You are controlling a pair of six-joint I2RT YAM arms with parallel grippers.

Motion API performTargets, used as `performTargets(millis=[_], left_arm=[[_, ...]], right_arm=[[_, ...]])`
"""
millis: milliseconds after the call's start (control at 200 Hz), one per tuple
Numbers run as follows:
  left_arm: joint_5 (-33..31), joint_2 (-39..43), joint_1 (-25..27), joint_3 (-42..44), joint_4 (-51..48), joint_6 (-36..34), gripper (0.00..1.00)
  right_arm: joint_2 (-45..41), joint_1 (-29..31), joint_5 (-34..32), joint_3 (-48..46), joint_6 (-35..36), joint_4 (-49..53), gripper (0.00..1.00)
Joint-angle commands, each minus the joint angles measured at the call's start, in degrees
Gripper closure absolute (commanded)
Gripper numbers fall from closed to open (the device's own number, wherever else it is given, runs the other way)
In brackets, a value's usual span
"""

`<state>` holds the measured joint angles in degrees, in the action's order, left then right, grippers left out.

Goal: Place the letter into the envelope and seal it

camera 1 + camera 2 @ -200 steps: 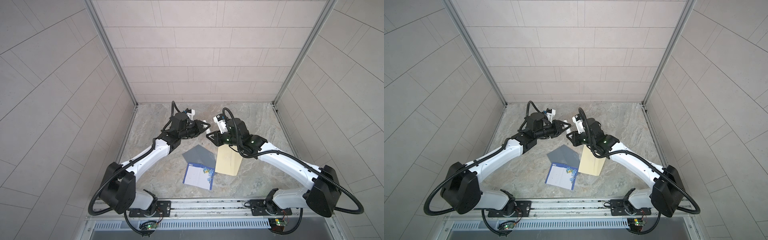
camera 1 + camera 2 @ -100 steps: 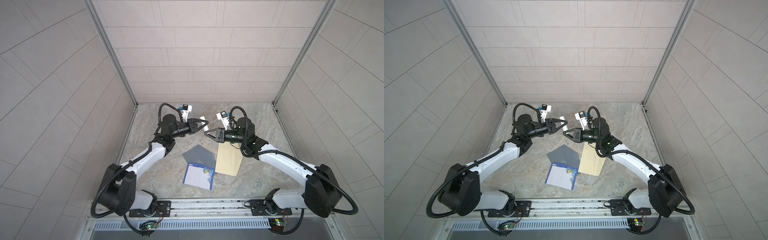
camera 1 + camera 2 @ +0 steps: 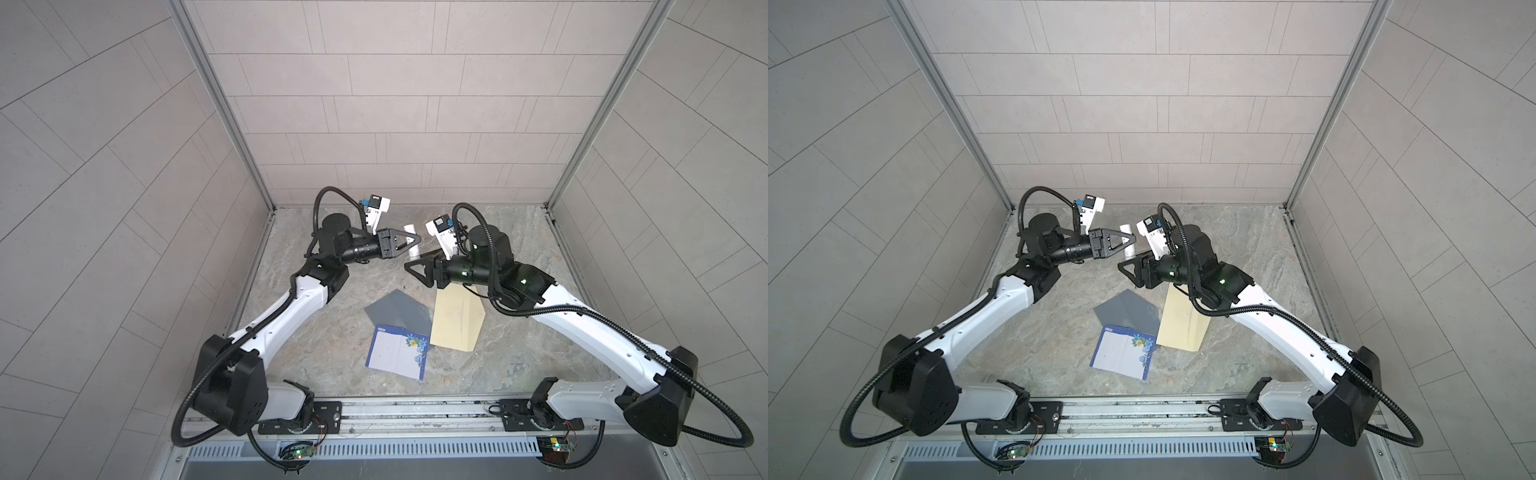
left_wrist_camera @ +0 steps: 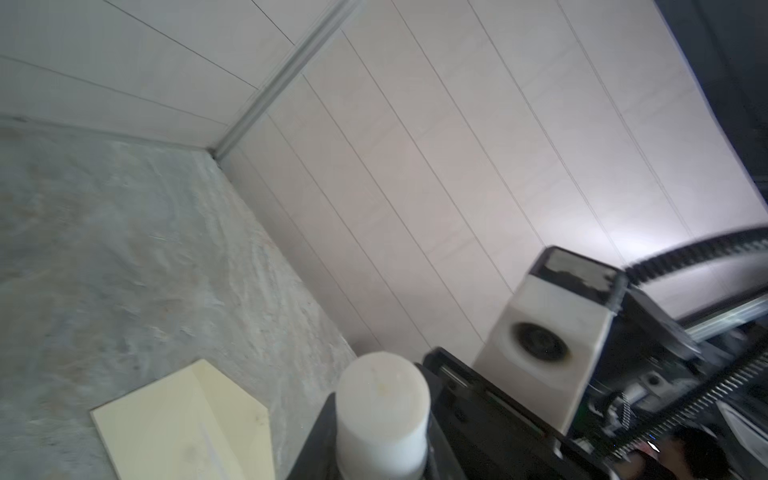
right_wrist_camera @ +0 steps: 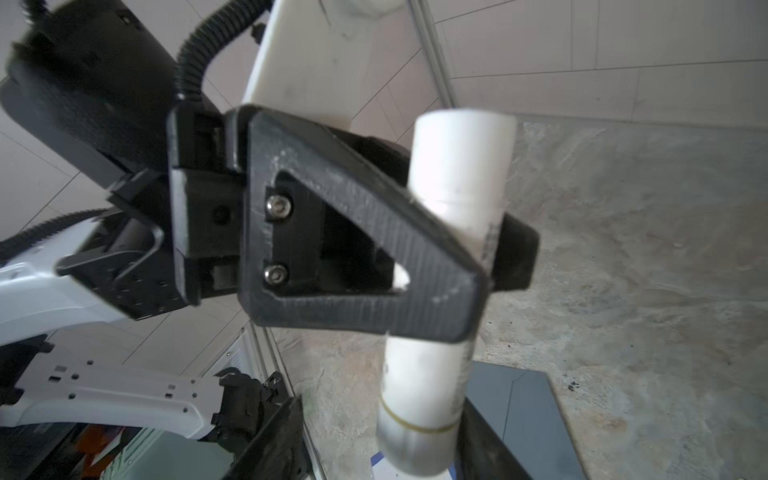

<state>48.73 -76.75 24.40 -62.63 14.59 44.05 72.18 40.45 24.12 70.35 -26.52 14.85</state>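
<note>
Two grippers meet above the far half of the table (image 3: 324, 340), and the relation between them governs the next move. We find the left gripper (image 3: 417, 240) pinched across the middle of a white tube (image 5: 457, 166), probably a glue stick. The tube's long axis runs crosswise to the fingers, and both of its ends are free. The right gripper (image 3: 411, 268) faces it with jaws spread. In the right wrist view the tube's greyish end sits between them; we cannot tell whether they touch it. We judge the right arm the one placed to close on that end. The letter (image 3: 397, 352) lies flat on the table, nearer the robot's base than both grippers and outside any envelope. Its far edge overlaps a grey envelope (image 3: 395, 309). A cream envelope (image 3: 457, 322) lies just beside these, partly under the right arm.
</note>
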Motion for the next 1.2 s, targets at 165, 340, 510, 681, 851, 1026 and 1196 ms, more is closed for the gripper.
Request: performTargets(millis=[165, 340, 510, 681, 851, 1026, 1196], left_arm=[[-19.35, 1.41, 1.17, -0.97, -22.54, -2.05, 1.00], [-20.08, 0.65, 1.95, -1.34, -22.46, 1.75, 1.00], [-21.25, -0.31, 2.11, -2.30, -24.26, 3.58, 1.00], [-21.33, -0.43, 2.14, -2.33, -24.05, 3.85, 1.00], [-21.18, 0.02, 2.22, -1.75, -23.04, 4.06, 1.00], [-19.99, 0.23, 2.27, -1.30, -21.29, 5.27, 1.00], [-19.99, 0.76, 2.23, -1.02, -20.37, 5.86, 1.00]], right_arm=[[1.10, 2.50, -15.47, 1.01, 5.78, 6.43, 0.40], [4.33, 3.39, -12.75, 2.14, 4.76, 4.57, 0.44], [8.48, 4.89, -12.91, 3.97, 4.21, 4.10, 0.46], [11.80, 5.21, -13.57, 6.41, 3.89, 4.12, 0.58], [13.40, 5.17, -12.67, 7.35, 4.35, 4.35, 0.59], [14.47, 5.17, -11.48, 7.20, 4.19, 3.49, 0.64], [14.40, 5.17, -9.05, 7.09, 4.36, 3.34, 0.71]])
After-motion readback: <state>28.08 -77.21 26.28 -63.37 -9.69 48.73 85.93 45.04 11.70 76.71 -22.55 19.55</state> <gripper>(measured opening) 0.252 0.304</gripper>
